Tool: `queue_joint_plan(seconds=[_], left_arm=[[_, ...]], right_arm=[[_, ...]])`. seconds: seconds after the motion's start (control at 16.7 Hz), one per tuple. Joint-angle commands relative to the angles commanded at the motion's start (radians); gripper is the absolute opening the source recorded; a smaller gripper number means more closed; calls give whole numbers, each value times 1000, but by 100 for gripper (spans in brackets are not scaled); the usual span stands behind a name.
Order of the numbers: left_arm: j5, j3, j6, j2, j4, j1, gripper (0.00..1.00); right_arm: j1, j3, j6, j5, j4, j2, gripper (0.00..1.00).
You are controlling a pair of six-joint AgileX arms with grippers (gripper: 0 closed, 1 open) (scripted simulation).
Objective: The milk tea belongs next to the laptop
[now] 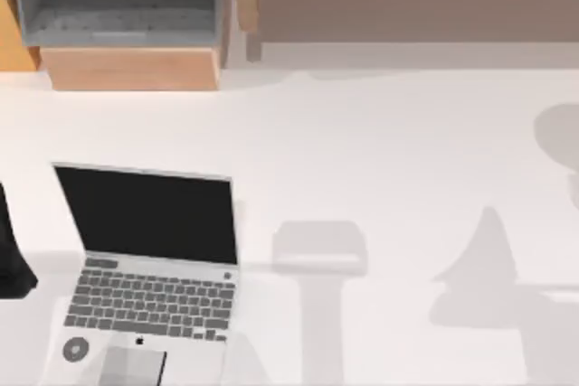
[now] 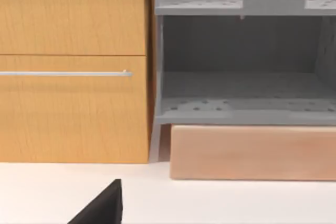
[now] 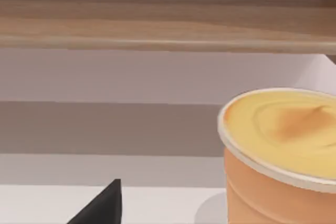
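Milk tea (image 3: 281, 150) is sitting close in front of the right wrist camera, so the right arm is looking nearer. Laptop (image 1: 149, 273) is lying open at the worktop's (image 1: 380, 151) lower left, so the carry is likely heading leftward. Can't tell either claw's state.

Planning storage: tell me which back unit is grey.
The open shelf unit on the pale wooden block; the neighbouring cabinet is orange wood.

White table (image 1: 380, 151): open laptop (image 1: 149, 268) at its front left; milk tea (image 3: 281, 156) stands on it, before a wooden shelf (image 3: 157, 24).
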Motion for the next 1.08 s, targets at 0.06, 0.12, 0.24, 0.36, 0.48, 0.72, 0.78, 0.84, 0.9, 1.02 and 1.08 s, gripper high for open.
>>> queue_joint_plan(seconds=[0.06, 0.12, 0.24, 0.36, 0.48, 0.72, 0.78, 0.84, 0.9, 1.02, 1.08], left_arm=[[0, 0, 0, 0, 0, 0, 100], [0, 0, 0, 0, 0, 0, 100], [0, 0, 0, 0, 0, 0, 100], [0, 0, 0, 0, 0, 0, 100], [0, 0, 0, 0, 0, 0, 100], [0, 0, 0, 0, 0, 0, 100], [0, 0, 0, 0, 0, 0, 100], [0, 0, 0, 0, 0, 0, 100], [0, 0, 0, 0, 0, 0, 100], [0, 0, 0, 0, 0, 0, 100], [0, 0, 0, 0, 0, 0, 100]], right_arm=[[-20, 15, -2, -18, 63, 83, 100], [-38, 28, -3, -35, 123, 161, 100], [-70, 53, -6, -65, 230, 301, 100], [-97, 72, -8, -89, 315, 413, 100], [-116, 86, -10, -106, 376, 494, 100], [-127, 95, -11, -117, 415, 545, 100], [-127, 95, -11, -117, 415, 545, 100], [-127, 95, -11, -117, 415, 545, 100], [-123, 91, -11, -115, 412, 542, 100], [-118, 108, -10, -109, 406, 551, 100], [-111, 131, -10, -101, 396, 563, 100]])
